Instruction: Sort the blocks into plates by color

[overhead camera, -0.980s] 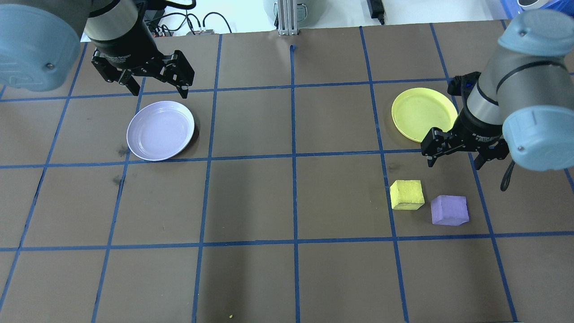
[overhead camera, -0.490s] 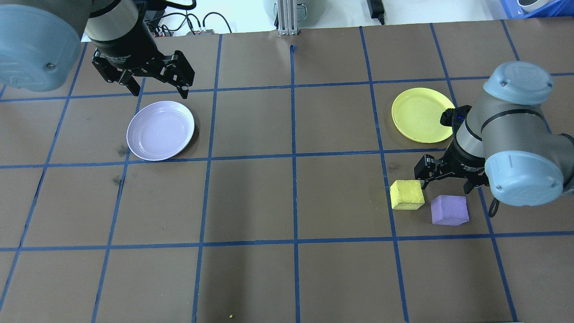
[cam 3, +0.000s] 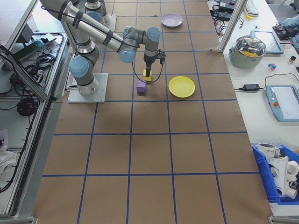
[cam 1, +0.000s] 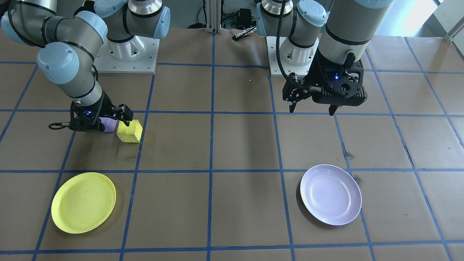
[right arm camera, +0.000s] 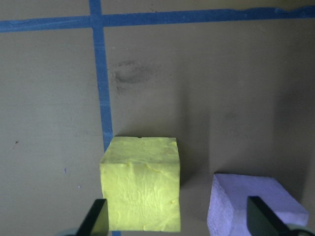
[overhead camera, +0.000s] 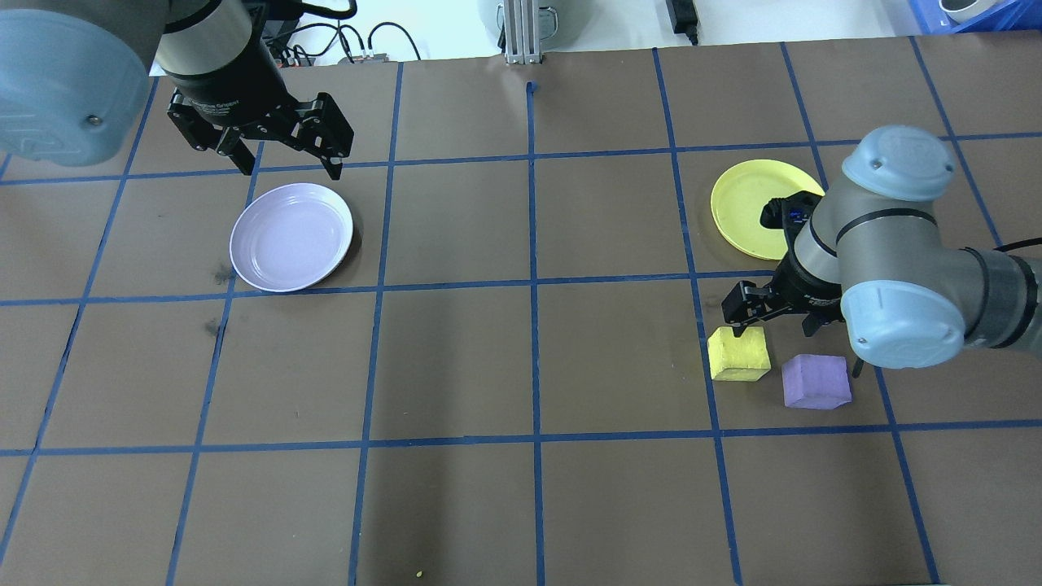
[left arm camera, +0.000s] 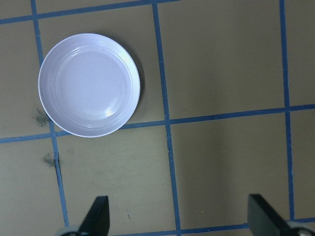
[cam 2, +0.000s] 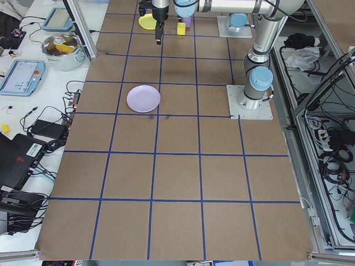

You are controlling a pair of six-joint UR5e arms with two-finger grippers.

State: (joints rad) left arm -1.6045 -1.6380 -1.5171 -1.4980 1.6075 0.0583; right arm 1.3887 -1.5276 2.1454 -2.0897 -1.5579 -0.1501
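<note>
Nothing sorted when I checked: yellow plate (overhead camera: 757,207) and lavender plate (overhead camera: 291,236) empty. Yellow block (overhead camera: 738,353) and purple block (overhead camera: 816,381) sat on desk beside yellow plate. Right end effector (overhead camera: 773,313) released over yellow block; left end effector (overhead camera: 285,155) released, by lavender plate.

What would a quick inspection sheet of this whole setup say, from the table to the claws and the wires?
Surface: brown table with a blue tape grid; a few dark smudges.
Job's things: yellow block and purple block sit side by side on the table, apart. Yellow plate and lavender plate hold nothing.
Clutter: nothing seen on the table beyond a tiny yellowish speck near its front edge.
Grippers: right gripper open, low beside the yellow block, holding nothing. Left gripper open, hovering near the lavender plate.
Cables: black cable runs down the left arm; loose wires beyond the table's edges.
Surroundings: a lidded pot, tablets and a blue bin on side benches.
</note>
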